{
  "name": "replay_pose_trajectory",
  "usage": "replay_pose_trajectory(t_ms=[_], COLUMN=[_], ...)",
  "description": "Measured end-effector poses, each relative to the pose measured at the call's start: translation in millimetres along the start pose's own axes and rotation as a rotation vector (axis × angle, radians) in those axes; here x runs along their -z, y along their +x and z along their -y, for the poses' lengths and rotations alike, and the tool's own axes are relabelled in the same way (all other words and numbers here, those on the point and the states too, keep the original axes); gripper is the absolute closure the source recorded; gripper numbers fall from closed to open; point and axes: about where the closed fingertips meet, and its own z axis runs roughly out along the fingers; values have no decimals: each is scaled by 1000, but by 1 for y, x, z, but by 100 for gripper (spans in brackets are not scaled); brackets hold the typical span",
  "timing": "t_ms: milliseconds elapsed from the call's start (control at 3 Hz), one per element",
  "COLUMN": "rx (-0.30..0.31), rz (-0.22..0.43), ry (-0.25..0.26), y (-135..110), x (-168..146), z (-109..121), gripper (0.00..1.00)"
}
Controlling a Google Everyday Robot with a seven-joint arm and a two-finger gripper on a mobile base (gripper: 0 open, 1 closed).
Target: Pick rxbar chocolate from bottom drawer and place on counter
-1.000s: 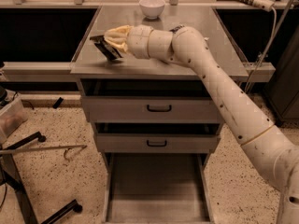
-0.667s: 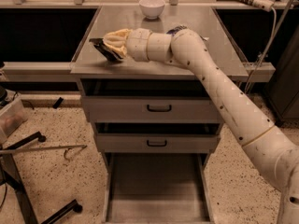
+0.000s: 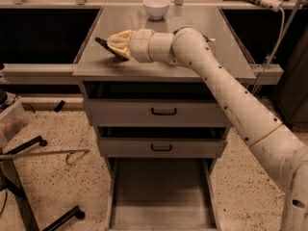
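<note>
My gripper point(image 3: 115, 43) is over the left part of the counter point(image 3: 202, 37), its pale fingers shut on the rxbar chocolate point(image 3: 108, 47), a flat black bar that sticks out to the left. The bar is tilted and sits just above or on the counter surface; I cannot tell whether it touches. The white arm reaches in from the lower right. The bottom drawer point(image 3: 161, 196) is pulled out at the bottom, its grey floor bare.
A white bowl point(image 3: 157, 6) stands at the back of the counter. A blue-and-white bag is mostly hidden behind the arm point(image 3: 192, 30). Two closed drawer fronts point(image 3: 163, 112) with black handles are below. A black stand point(image 3: 29, 177) is on the floor at left.
The gripper with the bar has shifted slightly left over the counter; otherwise little has changed.
</note>
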Motion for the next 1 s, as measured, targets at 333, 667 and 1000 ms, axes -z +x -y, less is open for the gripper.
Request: replay_pose_trajectory(t_ms=[333, 667, 1000], rx=[-35, -93, -135], rz=[-4, 11, 20], ry=[-24, -57, -84], y=[3, 5, 5], x=[-6, -9, -10], z=[-11, -30, -46], gripper=[100, 100, 100])
